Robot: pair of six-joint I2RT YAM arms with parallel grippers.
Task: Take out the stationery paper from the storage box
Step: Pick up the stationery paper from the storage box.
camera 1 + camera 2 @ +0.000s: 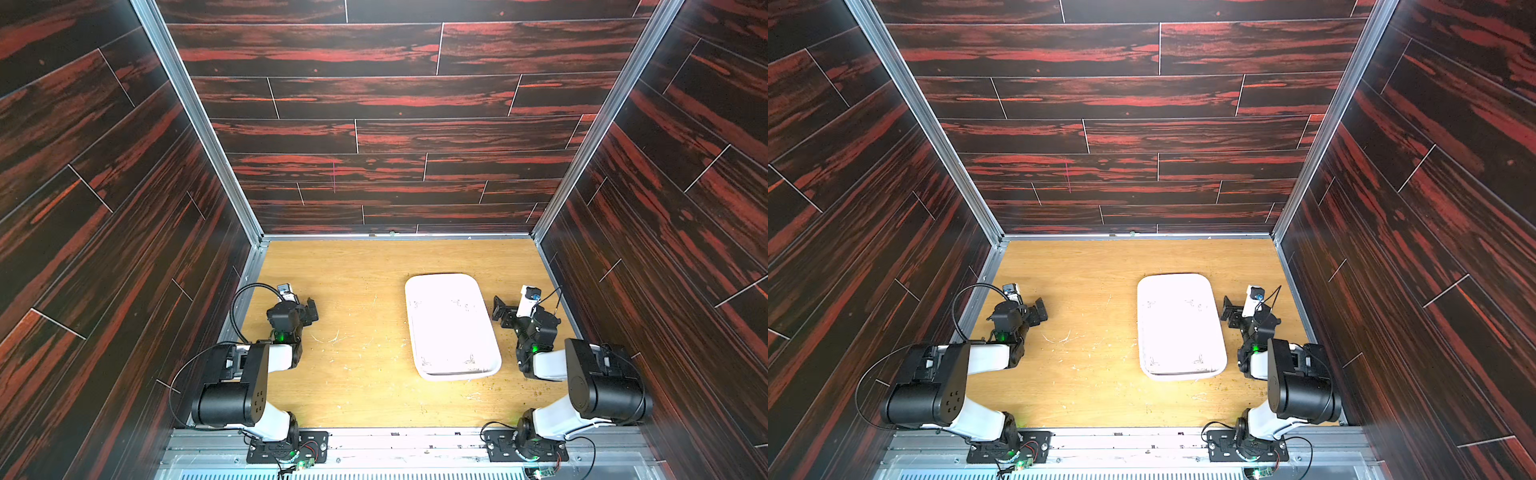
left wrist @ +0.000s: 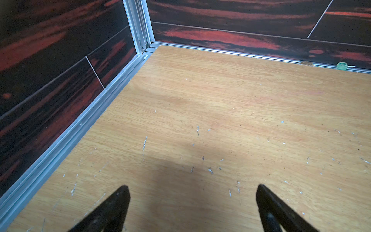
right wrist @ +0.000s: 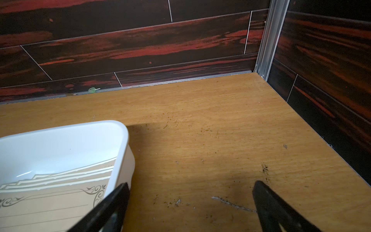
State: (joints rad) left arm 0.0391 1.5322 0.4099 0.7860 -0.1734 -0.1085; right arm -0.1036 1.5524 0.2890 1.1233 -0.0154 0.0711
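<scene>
The white storage box [image 1: 462, 376] [image 1: 1178, 376] lies right of centre on the wooden table, in both top views. Inside it lies the stationery paper [image 1: 449, 332] [image 1: 1177, 328], washed out by glare there. The right wrist view shows several cream sheets [image 3: 50, 202] with dark corner flourishes and ruled lines, stacked against the box wall [image 3: 128, 160]. My right gripper [image 1: 498, 307] [image 3: 190, 183] hovers open just right of the box, with one finger by its rim and nothing held. My left gripper [image 1: 311, 309] [image 2: 192, 187] is open over bare table at the left, far from the box.
Dark red wood-pattern walls with aluminium rails close in the table on three sides. A small green bit [image 2: 341, 65] [image 3: 92, 90] sits at the back rail. The tabletop [image 1: 357, 374] carries scratches and brown crumbs.
</scene>
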